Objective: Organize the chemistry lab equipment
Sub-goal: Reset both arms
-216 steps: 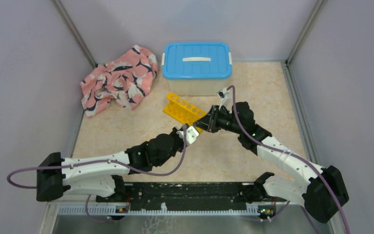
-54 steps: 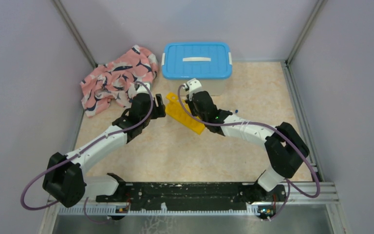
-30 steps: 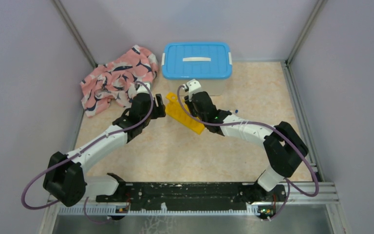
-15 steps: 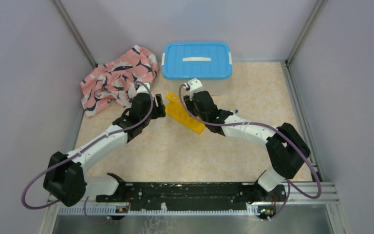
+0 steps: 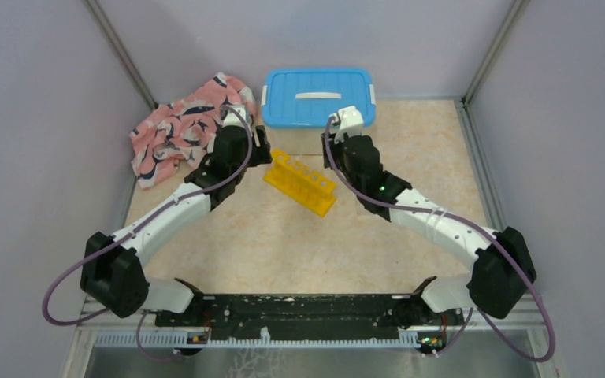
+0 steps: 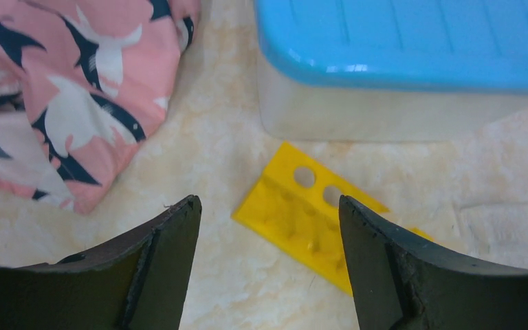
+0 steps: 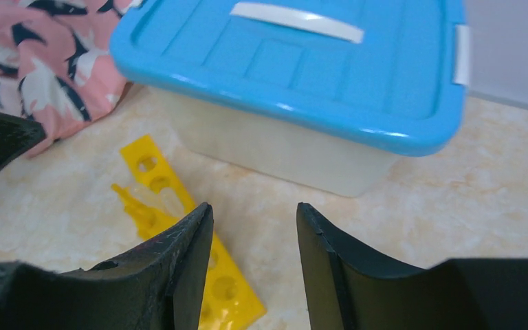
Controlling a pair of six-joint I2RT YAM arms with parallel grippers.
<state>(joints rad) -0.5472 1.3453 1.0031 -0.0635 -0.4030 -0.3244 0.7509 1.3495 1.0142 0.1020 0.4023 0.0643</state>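
Left gripper (image 6: pixel 268 203), right gripper (image 7: pixel 254 210) — jaws apart, both empty; yellow holed rack (image 5: pixel 301 181) lies between and below them, touched by neither, near the blue-lidded bin (image 5: pixel 318 96).

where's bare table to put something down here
Widest bare patch: table between the yellow rack and the arm bases. Another lies right of the bin, toward the right wall. Crowded: between cloth, bin and rack, where the open left gripper and right gripper hover.
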